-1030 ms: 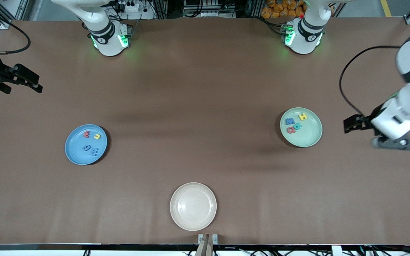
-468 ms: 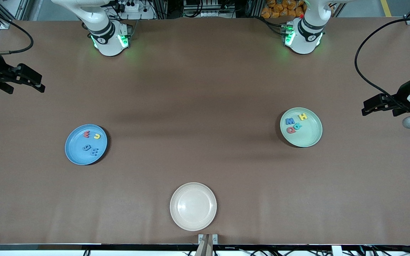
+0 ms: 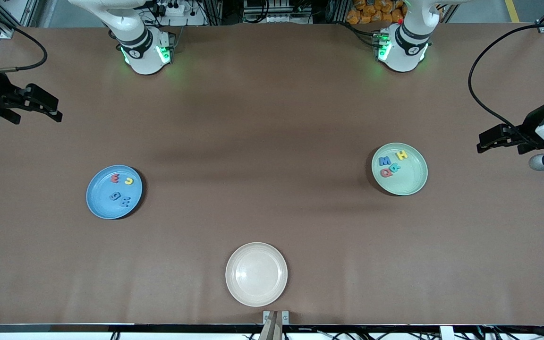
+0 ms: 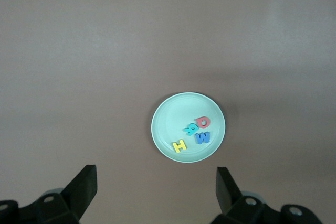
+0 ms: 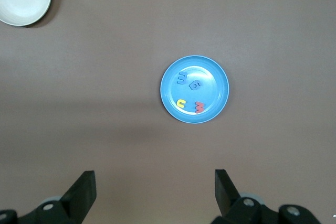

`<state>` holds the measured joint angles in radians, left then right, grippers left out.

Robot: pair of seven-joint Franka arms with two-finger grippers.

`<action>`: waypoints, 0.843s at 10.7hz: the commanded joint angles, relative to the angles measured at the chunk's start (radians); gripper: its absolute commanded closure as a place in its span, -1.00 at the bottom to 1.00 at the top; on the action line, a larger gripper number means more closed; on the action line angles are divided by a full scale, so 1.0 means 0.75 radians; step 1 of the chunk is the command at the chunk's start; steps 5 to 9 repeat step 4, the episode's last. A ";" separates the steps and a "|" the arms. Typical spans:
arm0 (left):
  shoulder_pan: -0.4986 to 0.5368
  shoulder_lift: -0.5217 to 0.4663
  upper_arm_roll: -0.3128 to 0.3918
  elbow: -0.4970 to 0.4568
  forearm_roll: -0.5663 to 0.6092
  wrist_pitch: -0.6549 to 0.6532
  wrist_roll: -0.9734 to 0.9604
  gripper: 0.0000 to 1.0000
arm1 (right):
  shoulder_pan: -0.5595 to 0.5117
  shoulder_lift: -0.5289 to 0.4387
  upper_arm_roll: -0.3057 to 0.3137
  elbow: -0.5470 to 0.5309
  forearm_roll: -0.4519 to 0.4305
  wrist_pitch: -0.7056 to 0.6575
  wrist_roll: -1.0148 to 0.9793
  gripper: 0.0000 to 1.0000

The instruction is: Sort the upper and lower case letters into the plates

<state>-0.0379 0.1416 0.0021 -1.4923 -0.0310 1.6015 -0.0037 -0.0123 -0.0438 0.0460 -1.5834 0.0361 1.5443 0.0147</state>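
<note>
Altogether eight letters [image 3: 122,190], four each on the blue and mint green plates, three plates.

1. On the mint green plate [image 4: 163,129] lie four foam letters that read: a yellow H [image 4: 179,145], a blue M [image 4: 202,138], a red Q [image 4: 203,122] and a teal piece [image 4: 190,128], unclear.
2. The letters on the blue plate [image 5: 218,74] cannot be read for sure.

Both arms are glossy white with black joint bands. Green lights glow on each base [image 3: 147,52]. A black cable [image 3: 484,61] loops from the left arm's wrist.
</note>
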 commanded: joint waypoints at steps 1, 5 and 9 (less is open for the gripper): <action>-0.011 0.003 0.007 0.032 0.017 -0.029 -0.003 -1.00 | -0.027 -0.011 0.016 -0.002 -0.015 -0.014 -0.001 -1.00; -0.039 0.005 0.007 0.034 0.060 -0.029 -0.001 -1.00 | -0.027 -0.011 0.006 -0.008 -0.015 -0.014 -0.001 -1.00; -0.039 0.005 0.007 0.034 0.060 -0.029 -0.001 -1.00 | -0.027 -0.011 0.006 -0.008 -0.015 -0.014 -0.001 -1.00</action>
